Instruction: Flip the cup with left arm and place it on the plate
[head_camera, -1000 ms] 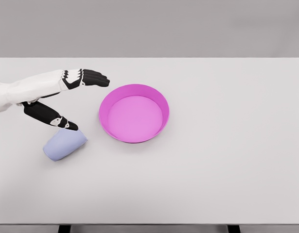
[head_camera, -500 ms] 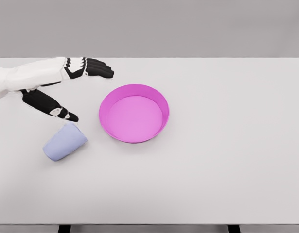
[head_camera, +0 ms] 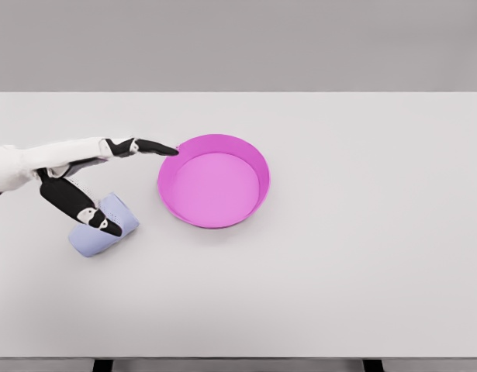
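Note:
A pale blue cup [head_camera: 106, 229] lies on its side on the white table [head_camera: 362, 232], left of a magenta plate [head_camera: 214, 180]. My left hand [head_camera: 122, 182] comes in from the left edge and hovers over the cup, open. Its fingers [head_camera: 149, 146] stretch out toward the plate's left rim, and its black thumb [head_camera: 83, 208] lies across the top of the cup. Nothing is grasped. The right arm is out of view.
The plate is a shallow magenta dish with a raised rim, near the table's middle. The table's front edge runs along the bottom of the picture.
The left hand has dropped and rolled, its fingers now edge-on and pointing at the plate. The thumb has come down from beside the cup onto it. The cup has not moved.

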Motion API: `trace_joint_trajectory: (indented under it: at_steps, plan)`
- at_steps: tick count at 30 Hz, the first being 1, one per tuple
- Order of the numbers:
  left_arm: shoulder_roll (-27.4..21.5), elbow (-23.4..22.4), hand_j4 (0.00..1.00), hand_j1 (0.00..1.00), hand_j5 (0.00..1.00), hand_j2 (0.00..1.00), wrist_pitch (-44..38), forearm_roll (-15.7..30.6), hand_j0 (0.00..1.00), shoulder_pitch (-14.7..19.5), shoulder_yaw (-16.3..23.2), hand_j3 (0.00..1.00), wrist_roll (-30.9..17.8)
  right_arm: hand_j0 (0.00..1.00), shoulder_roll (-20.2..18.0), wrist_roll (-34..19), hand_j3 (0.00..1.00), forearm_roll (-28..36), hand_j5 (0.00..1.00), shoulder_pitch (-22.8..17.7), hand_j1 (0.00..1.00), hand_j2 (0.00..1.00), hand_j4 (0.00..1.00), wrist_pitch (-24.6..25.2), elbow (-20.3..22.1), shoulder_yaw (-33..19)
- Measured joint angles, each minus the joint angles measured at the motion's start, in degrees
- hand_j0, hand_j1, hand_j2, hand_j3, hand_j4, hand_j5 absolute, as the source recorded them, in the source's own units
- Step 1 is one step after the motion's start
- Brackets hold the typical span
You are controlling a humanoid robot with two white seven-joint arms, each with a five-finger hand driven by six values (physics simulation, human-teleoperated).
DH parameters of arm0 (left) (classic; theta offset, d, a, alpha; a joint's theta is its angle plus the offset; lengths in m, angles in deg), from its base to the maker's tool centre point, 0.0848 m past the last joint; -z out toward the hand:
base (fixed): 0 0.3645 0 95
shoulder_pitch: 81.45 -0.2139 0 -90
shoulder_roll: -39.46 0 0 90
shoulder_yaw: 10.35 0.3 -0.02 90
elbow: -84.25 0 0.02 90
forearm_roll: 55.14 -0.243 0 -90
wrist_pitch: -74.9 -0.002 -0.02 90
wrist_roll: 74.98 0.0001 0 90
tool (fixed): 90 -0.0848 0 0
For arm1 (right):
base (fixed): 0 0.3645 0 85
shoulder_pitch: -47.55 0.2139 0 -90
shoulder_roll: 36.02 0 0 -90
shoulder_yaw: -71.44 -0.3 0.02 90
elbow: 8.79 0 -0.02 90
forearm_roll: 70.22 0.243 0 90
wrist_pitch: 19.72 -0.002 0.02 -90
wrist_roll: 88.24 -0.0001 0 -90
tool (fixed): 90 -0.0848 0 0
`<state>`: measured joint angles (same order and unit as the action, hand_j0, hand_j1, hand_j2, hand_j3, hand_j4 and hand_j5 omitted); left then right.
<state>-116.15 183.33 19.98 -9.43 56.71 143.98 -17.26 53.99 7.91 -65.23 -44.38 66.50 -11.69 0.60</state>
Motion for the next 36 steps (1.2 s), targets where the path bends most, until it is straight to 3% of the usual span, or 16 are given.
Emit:
trace_joint_trajectory:
  at_steps: [1,3,7,11,13,18,23,26,31,36]
  plan:
    - [0.0,0.1,1.00,1.00,1.00,1.00,0.0,0.2,1.00,-4.1,-2.6,1.00,0.0,1.00,0.0,0.0,1.00,0.0,1.00,0.0,1.00,1.00,1.00,0.0,0.0,0.0]
    - [0.0,0.6,1.00,1.00,1.00,1.00,0.1,0.4,1.00,-7.9,-7.9,1.00,0.0,1.00,0.0,0.0,1.00,0.0,1.00,0.0,1.00,1.00,1.00,0.0,0.0,0.0]
    - [-0.6,1.6,1.00,1.00,1.00,1.00,0.0,1.1,1.00,-8.3,-12.9,1.00,0.0,1.00,0.0,0.0,1.00,0.0,1.00,0.0,1.00,1.00,1.00,0.0,0.0,0.0]
    - [-0.6,1.9,1.00,1.00,1.00,1.00,0.0,1.2,1.00,-11.0,-14.5,1.00,0.6,1.00,0.0,0.0,1.00,0.0,1.00,0.0,1.00,1.00,1.00,0.0,0.0,0.0]
    - [-0.5,1.9,1.00,1.00,1.00,1.00,0.0,0.8,1.00,-11.9,-14.7,1.00,3.8,1.00,0.0,0.0,1.00,0.0,1.00,0.0,1.00,1.00,1.00,0.0,0.0,0.0]
    - [0.0,2.0,1.00,1.00,1.00,1.00,-4.3,-5.3,1.00,-12.7,-16.1,1.00,8.8,1.00,0.0,0.0,1.00,0.0,1.00,0.0,1.00,1.00,1.00,0.0,0.0,0.0]
    - [1.5,2.0,1.00,1.00,1.00,1.00,-6.2,-13.3,1.00,-23.4,-26.7,1.00,7.2,1.00,0.0,0.0,1.00,0.0,1.00,0.0,1.00,1.00,1.00,0.0,0.0,0.0]
    - [2.4,2.0,1.00,1.00,1.00,1.00,-6.6,-15.2,1.00,-24.4,-31.4,1.00,5.4,1.00,0.0,0.0,1.00,0.0,1.00,0.0,1.00,1.00,1.00,0.0,0.0,0.0]
    - [3.7,2.0,1.00,1.00,1.00,1.00,-6.8,-15.8,1.00,-31.6,-36.7,1.00,4.6,1.00,0.0,0.0,1.00,0.0,1.00,0.0,1.00,1.00,1.00,0.0,0.0,0.0]
    - [6.3,2.0,1.00,1.00,1.00,1.00,-6.7,-15.9,1.00,-33.9,-41.1,1.00,4.6,1.00,0.0,0.0,1.00,0.0,1.00,0.0,1.00,1.00,1.00,0.0,0.0,0.0]
